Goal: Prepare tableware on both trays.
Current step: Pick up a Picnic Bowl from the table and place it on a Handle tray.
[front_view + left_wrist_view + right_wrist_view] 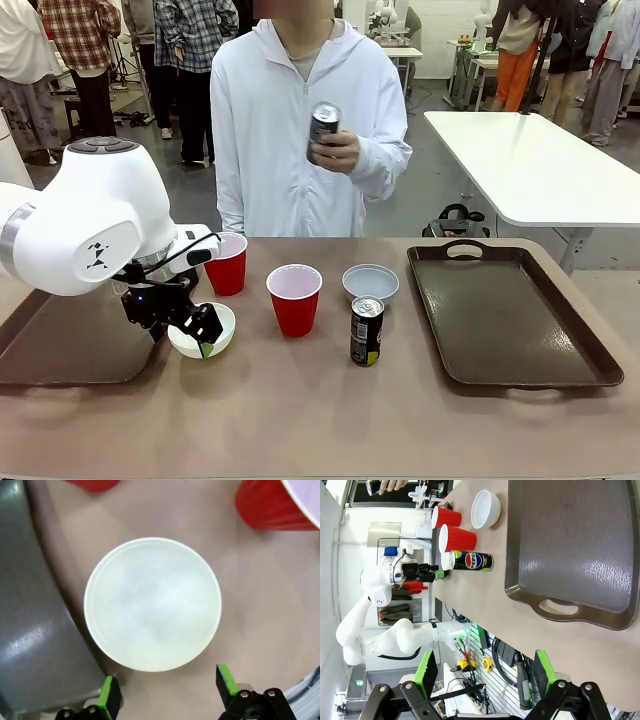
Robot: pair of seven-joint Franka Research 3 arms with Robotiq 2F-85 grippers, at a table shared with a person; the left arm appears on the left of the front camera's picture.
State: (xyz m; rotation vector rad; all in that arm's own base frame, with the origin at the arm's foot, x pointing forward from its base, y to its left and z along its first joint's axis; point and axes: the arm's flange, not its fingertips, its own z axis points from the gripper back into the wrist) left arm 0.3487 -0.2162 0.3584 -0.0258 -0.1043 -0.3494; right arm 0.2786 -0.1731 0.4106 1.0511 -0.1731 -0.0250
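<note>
My left gripper (196,332) hovers open just above the white bowl (203,330), which rests on the table beside the left tray (60,345). In the left wrist view the white bowl (152,604) lies ahead of the open left gripper (167,690), whose green pads (111,692) hold nothing. Two red cups (229,263) (294,298), a pale grey-blue bowl (370,283) and a dark can (366,330) stand mid-table. The person holds a second can (322,125) at chest height. My right gripper (485,672) is open and off the table's edge, near the bare right tray (570,540).
The left tray's rim (35,630) runs close beside the white bowl. The nearer red cup (272,502) stands a short way off on the bowl's other side. The person stands at the far edge, behind the cups. A white table (540,165) stands behind at right.
</note>
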